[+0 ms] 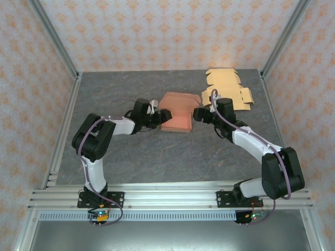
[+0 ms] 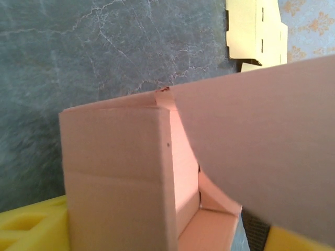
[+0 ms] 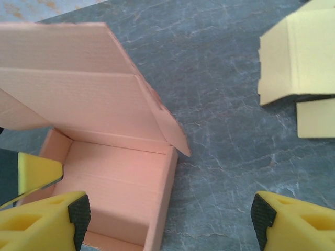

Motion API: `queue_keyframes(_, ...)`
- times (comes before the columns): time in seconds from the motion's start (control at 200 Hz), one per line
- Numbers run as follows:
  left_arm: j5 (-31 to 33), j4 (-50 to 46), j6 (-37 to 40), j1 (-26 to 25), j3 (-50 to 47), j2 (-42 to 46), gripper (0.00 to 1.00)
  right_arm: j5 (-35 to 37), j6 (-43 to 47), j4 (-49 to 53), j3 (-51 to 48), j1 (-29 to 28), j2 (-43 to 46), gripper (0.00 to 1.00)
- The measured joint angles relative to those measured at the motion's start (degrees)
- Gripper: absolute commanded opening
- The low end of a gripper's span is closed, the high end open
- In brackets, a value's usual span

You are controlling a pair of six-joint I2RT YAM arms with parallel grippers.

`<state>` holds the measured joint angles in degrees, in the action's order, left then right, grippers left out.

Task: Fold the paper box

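The pink paper box (image 1: 177, 114) sits mid-table, its tray formed and its lid (image 3: 78, 83) raised at the back. My left gripper (image 1: 160, 116) is at the box's left side. Its yellow fingers (image 2: 29, 227) stand wide apart, with the left wall (image 2: 115, 178) and the lid's edge between them, and they clamp nothing. My right gripper (image 1: 199, 114) is at the box's right side, open. One fingertip (image 3: 57, 217) hangs over the tray's inside and the other is over bare table. The right wall (image 3: 162, 204) lies between them, untouched.
Flat yellow cardboard blanks (image 1: 227, 89) lie at the back right, close behind the right arm. Aluminium frame posts (image 1: 65, 130) and patterned walls edge the grey table (image 1: 157, 162). Both arms reach inward from the near rail.
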<state>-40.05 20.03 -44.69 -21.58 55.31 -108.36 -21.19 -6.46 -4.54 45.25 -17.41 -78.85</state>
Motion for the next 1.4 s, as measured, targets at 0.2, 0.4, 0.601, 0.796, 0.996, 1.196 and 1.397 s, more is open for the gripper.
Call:
queue_keyframes(0.2, 2.19, -9.11, 5.38, 0.11, -1.95, 12.13, 0.88, -4.26, 3.28, 4.52, 6.91, 0.66, -2.36, 0.79)
queue_keyframes(0.4, 6.32, -19.65, 12.35, 0.66, 0.46, 17.16, 0.89, -10.10, 5.97, 10.51, 14.60, 3.13, -9.11, 0.74)
queue_keyframes(0.601, 8.07, -25.73, 14.82, 1.14, 0.92, 15.45, 0.90, -14.73, 6.23, 13.22, 15.52, 3.32, -11.23, 0.74)
queue_keyframes(0.796, 13.05, -31.58, 19.17, 1.14, 2.67, 16.44, 0.86, -18.86, 8.98, 17.05, 17.57, 3.32, -12.70, 0.72)
queue_keyframes(0.996, 15.50, -38.34, 25.33, 1.14, 13.46, 16.11, 0.81, -21.94, 11.58, 20.22, 24.55, 3.32, -18.03, 0.72)
queue_keyframes(1.196, 17.25, -39.21, 27.26, 1.14, 15.15, 13.31, 0.72, -23.26, 13.20, 22.40, 29.90, 3.32, -23.06, 0.64)
queue_keyframes(1.397, 18.58, -40.57, 28.20, 1.11, 15.17, 11.39, 0.49, -25.33, 13.70, 23.82, 32.37, 2.58, -25.99, 0.41)
